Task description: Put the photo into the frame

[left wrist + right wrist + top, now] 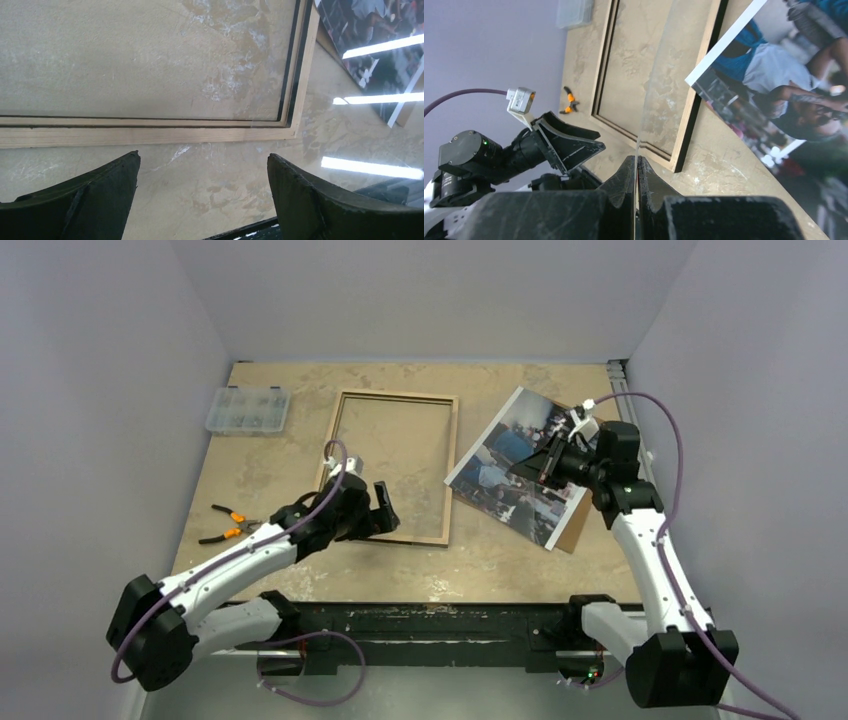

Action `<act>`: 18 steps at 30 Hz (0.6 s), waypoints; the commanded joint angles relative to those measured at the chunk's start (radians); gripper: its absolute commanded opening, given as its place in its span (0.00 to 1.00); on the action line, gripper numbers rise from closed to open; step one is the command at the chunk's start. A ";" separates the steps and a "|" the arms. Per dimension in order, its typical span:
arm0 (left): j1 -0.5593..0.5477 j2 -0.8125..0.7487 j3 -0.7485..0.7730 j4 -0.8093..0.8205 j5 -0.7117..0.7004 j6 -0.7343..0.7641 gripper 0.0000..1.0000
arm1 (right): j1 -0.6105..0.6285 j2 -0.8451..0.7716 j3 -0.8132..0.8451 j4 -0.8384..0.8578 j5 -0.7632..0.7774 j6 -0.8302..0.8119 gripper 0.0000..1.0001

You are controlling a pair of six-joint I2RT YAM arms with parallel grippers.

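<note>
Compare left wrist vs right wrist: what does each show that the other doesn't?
Left wrist only: bare table between the fingers of the open left gripper, just off a corner of the frame, and light strips glaring on a clear sheet above the photo.
Right wrist only: the shut right gripper, the pliers, the clear parts box, the wall, and the left arm seen from outside.
Both: the frame lying tan side up with nothing in it, and the photo outside it.
</note>
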 commanded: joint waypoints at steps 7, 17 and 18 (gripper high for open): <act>-0.021 0.351 0.261 0.049 0.081 0.102 0.95 | 0.000 -0.128 0.285 -0.304 0.344 -0.101 0.00; -0.149 0.714 0.530 0.084 0.176 0.069 0.92 | 0.000 -0.148 0.406 -0.419 0.521 -0.133 0.00; -0.160 0.740 0.546 0.089 0.183 0.059 0.91 | 0.000 -0.151 0.408 -0.423 0.532 -0.133 0.00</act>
